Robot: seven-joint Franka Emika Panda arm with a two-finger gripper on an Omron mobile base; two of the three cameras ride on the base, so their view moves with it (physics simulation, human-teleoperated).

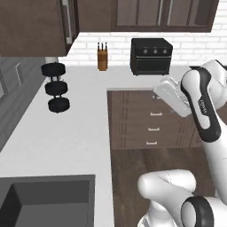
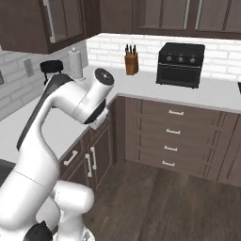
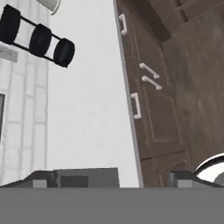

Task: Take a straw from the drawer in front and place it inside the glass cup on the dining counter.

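Hand view looks along the white desk (image 3: 87, 109) edge toward a closed drawer (image 3: 139, 107). Tool (image 3: 111, 177) state cannot be determined. No straw is visible; presumably inside. Expect it light, thin, slippery: pinch mid-length, gently, avoiding crushing.

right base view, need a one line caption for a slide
White arm raised over an L-shaped white worktop, with knife block, black oven and closed drawers ahead.

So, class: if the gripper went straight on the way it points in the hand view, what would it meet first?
Most likely the white worktop, near its front edge above the dark cabinet fronts. The three-tiered black rack lies off to one side of that line. Depth is unclear, so treat this as a best guess.
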